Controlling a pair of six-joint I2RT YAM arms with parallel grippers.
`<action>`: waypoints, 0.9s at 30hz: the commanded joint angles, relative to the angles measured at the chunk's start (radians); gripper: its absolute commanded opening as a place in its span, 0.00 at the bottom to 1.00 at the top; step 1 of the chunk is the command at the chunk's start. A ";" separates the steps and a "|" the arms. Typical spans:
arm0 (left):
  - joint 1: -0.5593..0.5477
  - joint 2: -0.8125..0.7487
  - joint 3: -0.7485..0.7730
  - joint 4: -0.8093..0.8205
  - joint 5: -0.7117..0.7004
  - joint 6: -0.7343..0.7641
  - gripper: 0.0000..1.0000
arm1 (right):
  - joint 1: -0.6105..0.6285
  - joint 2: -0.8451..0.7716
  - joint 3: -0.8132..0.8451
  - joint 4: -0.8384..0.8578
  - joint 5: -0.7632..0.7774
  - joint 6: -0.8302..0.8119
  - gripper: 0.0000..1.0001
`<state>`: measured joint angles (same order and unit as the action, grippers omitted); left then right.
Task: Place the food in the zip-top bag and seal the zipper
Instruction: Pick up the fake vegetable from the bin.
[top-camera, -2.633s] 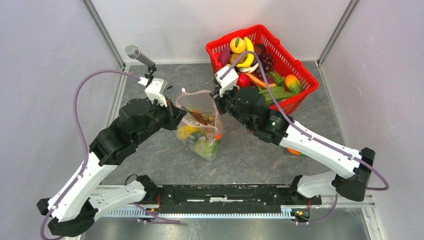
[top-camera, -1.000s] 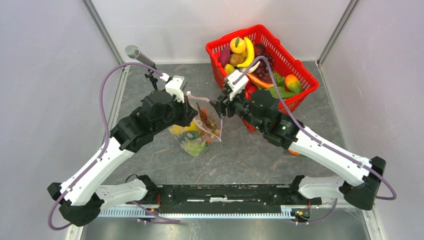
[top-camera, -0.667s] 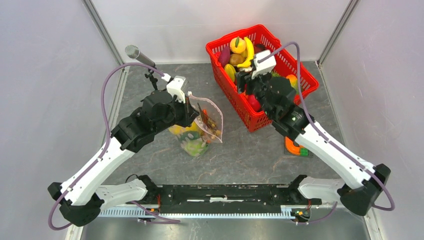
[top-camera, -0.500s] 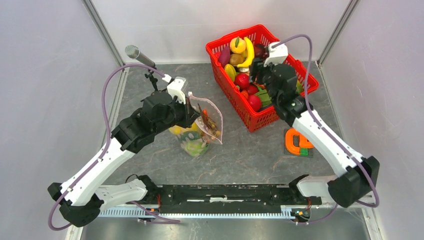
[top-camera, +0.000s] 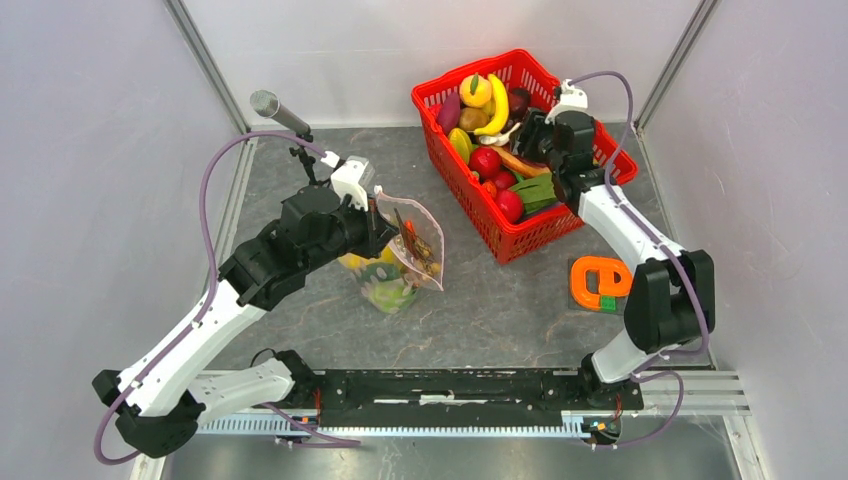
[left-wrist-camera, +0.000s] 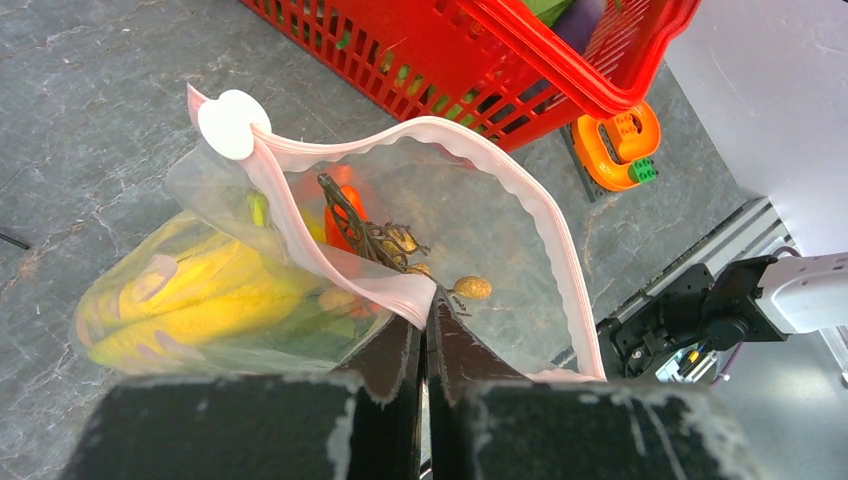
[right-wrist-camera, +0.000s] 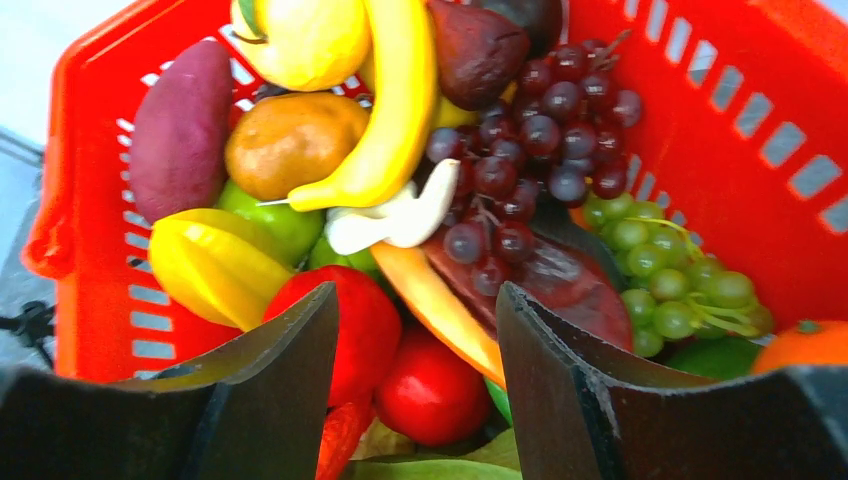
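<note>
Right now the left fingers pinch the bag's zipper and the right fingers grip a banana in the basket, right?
No: the right wrist view shows the right fingers open above the basket, holding nothing. The left fingers do pinch the zipper.

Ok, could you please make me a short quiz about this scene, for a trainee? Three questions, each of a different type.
1. True or false: the left gripper is shut on the zipper of the zip-top bag.
2. Where is the right gripper? A) above the red basket B) inside the bag C) touching the left gripper
3. Fill in: the bag's mouth is ____ (open or sealed).
Key: 1 true; 2 A; 3 open.
</note>
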<state>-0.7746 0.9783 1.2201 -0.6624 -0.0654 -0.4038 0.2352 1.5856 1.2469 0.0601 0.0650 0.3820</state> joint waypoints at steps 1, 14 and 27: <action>0.000 -0.004 0.004 0.047 0.036 -0.018 0.05 | -0.007 0.025 0.035 0.106 -0.121 0.023 0.64; 0.000 -0.019 -0.005 0.049 0.029 -0.023 0.05 | -0.014 0.232 0.216 0.040 -0.078 0.011 0.60; 0.000 -0.006 -0.008 0.052 0.033 -0.030 0.05 | -0.019 0.251 0.146 0.173 -0.037 0.033 0.25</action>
<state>-0.7746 0.9787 1.2102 -0.6518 -0.0460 -0.4053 0.2203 1.8904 1.4376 0.1188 0.0208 0.4030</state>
